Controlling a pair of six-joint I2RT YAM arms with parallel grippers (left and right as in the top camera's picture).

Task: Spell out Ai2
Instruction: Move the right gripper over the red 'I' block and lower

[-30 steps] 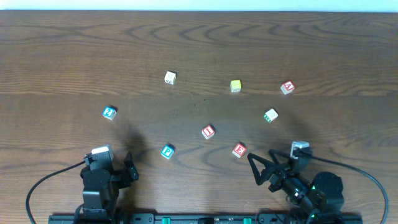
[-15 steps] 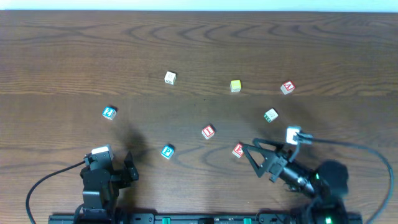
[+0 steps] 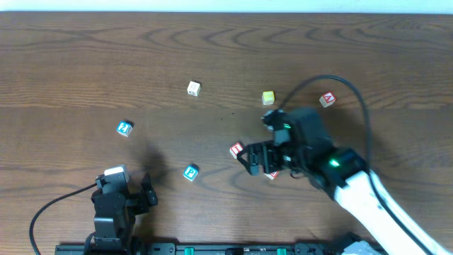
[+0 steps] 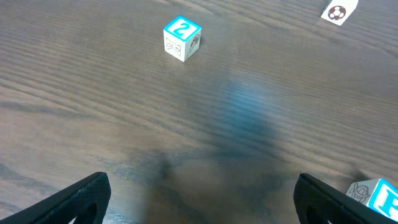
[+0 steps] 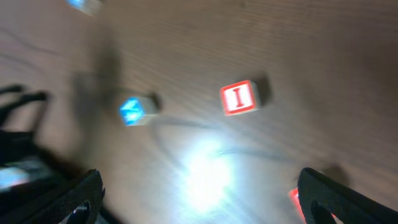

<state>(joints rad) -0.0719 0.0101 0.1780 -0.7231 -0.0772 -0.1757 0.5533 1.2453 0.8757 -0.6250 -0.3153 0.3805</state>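
The red I cube (image 3: 236, 149) lies mid-table, and the right wrist view shows it (image 5: 239, 98) ahead of my jaws. The red A cube (image 3: 326, 99) lies at the far right. The blue 2 cube (image 3: 124, 128) lies at the left, and the left wrist view shows it (image 4: 181, 38) well ahead. My right gripper (image 3: 251, 161) is open and empty, just right of the I cube, with nothing between its fingers (image 5: 202, 199). My left gripper (image 3: 148, 193) is open and empty (image 4: 202, 202) near the front edge.
The teal P cube (image 3: 190, 172) lies front left of the I cube. The red E cube (image 3: 271, 174) is partly hidden under my right gripper. A yellow cube (image 3: 267, 97) and a white cube (image 3: 193, 88) lie farther back. My right arm hides the area right of centre.
My right arm has swung forward and left from the front right to beside the I cube, and now covers the green-marked cube. The left arm has not moved.
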